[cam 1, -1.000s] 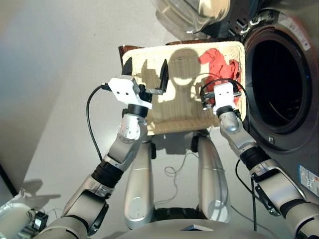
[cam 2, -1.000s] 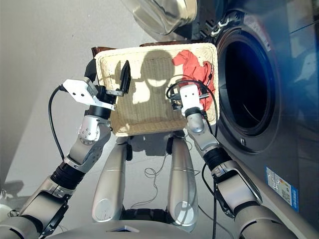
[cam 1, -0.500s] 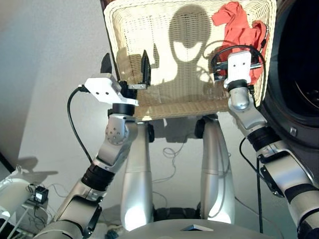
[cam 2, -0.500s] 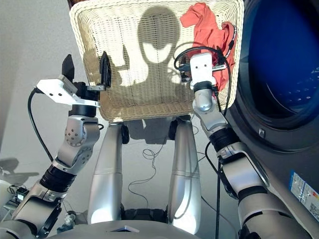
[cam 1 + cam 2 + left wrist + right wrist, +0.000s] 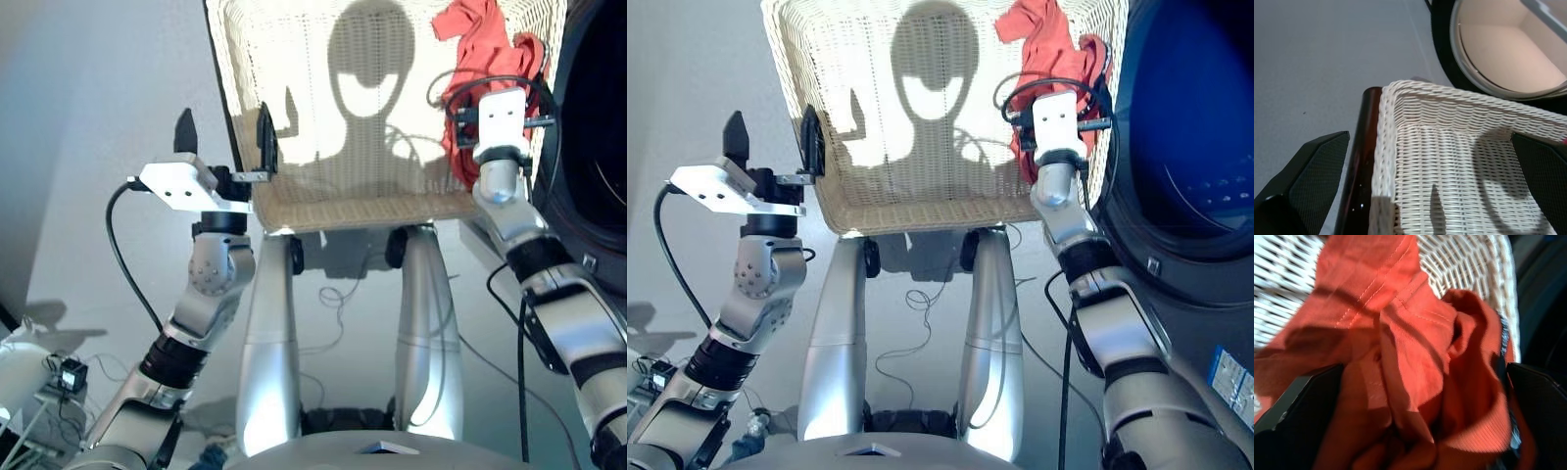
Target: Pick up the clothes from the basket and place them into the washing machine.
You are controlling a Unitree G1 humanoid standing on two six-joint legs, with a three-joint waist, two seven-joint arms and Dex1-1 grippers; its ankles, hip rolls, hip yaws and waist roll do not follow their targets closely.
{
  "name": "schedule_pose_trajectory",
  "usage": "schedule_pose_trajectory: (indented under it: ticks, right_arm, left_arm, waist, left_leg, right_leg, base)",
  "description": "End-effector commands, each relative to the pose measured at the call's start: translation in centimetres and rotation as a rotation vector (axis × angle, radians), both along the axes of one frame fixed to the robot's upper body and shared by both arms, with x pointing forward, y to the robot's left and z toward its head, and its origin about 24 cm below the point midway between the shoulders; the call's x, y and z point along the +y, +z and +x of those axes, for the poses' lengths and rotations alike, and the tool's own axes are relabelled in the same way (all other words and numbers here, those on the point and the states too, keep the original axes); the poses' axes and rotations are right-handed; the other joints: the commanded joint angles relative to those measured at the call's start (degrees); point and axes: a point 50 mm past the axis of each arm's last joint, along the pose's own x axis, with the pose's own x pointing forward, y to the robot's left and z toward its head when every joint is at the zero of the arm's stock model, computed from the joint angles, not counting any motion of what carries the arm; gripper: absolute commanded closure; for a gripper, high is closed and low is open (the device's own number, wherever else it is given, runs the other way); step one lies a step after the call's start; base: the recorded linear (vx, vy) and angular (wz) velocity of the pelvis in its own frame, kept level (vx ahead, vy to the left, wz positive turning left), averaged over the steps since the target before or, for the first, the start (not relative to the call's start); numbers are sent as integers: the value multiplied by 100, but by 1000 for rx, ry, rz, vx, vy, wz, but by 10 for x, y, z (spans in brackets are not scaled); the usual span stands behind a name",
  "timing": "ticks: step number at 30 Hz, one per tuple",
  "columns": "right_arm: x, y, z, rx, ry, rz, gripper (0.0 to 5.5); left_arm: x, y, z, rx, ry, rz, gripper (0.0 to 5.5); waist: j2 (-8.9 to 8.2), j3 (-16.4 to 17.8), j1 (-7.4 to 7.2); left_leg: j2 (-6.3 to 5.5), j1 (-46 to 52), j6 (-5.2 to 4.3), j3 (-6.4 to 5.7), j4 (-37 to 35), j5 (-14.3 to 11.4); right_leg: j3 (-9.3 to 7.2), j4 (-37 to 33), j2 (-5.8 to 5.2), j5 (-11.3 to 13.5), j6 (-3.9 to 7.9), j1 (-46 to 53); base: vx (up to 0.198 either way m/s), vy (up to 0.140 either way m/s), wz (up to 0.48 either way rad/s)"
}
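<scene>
The orange-red garment, crumpled and ribbed, lies in the cream wicker basket's upper right corner. The right pincer straddles it, spread wide; the left pincer gapes empty.

One cream wicker basket holds one orange-red garment; no second garment shows in any view. One washing machine stands beside it with one round door opening. Two end effectors appear, the left end effector and the right end effector, each with two black fingers.
</scene>
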Motion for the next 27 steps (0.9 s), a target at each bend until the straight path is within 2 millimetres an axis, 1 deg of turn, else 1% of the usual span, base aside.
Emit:
schedule_pose_trajectory:
  ticks: [1, 2, 6, 8, 9, 11, 16, 17, 18, 20, 27]
  right_arm:
    - [-9, 19, 0, -41, -9, -18, 0]
    - [-8, 17, 0, -34, -8, -17, 0]
    - [-15, 15, 4, 2, -37, 1, 0]
    - [-17, 15, 5, 16, -44, 14, 0]
    - [-18, 13, 5, 24, -43, 15, 0]
    - [-21, 10, 5, 41, -52, 22, 0]
    - [-21, 10, 6, 53, -39, 37, 0]
    - [-21, 8, 6, 61, -34, 38, 157]
    - [-21, 8, 6, 61, -34, 38, 220]
    - [-21, 6, 6, 67, -32, 52, 550]
    - [-19, 3, 5, 69, -5, 82, 550]
  left_arm:
    - [3, 21, -23, -132, -48, -70, 0]
    - [3, 19, -24, -125, -47, -71, 0]
    - [3, 19, -27, -120, -68, -66, 0]
    - [3, 20, -27, -118, -76, -63, 0]
    - [3, 18, -28, -110, -76, -63, 0]
    - [3, 19, -29, -113, -77, -51, 0]
    - [4, 22, -28, -122, -76, -59, 0]
    - [4, 21, -29, -117, -77, -58, 0]
    - [4, 21, -29, -117, -77, -58, 0]
    - [4, 22, -29, -118, -81, -56, 0]
    - [2, 23, -28, -119, -92, -54, 0]
  waist:
    - [288, -77, -6]
    - [283, -77, -8]
    - [290, -77, -3]
    - [307, -77, -2]
    - [304, -77, -1]
    - [307, -77, 14]
    - [337, -77, 26]
    - [342, -77, 27]
    - [341, -77, 27]
    - [343, -77, 27]
    - [342, -77, 6]
  left_leg:
    - [24, -306, 51, 263, 163, 78]
    - [30, -276, 46, 264, 239, -14]
    - [32, -385, 46, 261, 383, -46]
    - [20, -474, 60, 273, 361, 30]
    - [23, -417, 56, 276, 400, -42]
    - [16, -412, 61, 284, 404, -45]
    - [-13, -432, 70, 306, 412, -24]
    - [-13, -425, 70, 311, 427, -29]
    - [-12, -423, 70, 312, 427, -29]
    - [-17, -409, 78, 311, 423, -32]
    - [-30, -364, 100, 321, 401, -24]
  right_leg:
    - [104, 628, 98, -490, 330, -135]
    - [110, 695, 101, -570, 338, -102]
    - [94, 780, 86, -558, 354, -195]
    - [100, 768, 89, -477, 362, -300]
    - [105, 807, 90, -544, 368, -246]
    - [94, 825, 85, -551, 372, -253]
    - [118, 848, 82, -537, 381, -288]
    - [115, 859, 88, -544, 381, -277]
    - [116, 859, 88, -544, 381, -275]
    - [123, 864, 87, -549, 384, -263]
    - [140, 848, 96, -553, 386, -203]
  base:
    - [0, 0, 0]
    - [0, 0, 0]
    - [0, 0, 0]
    - [0, 0, 0]
    - [0, 0, 0]
    - [0, 0, 0]
    - [0, 0, 0]
    - [0, 0, 0]
    - [0, 0, 0]
    - [0, 0, 0]
    - [0, 0, 0]
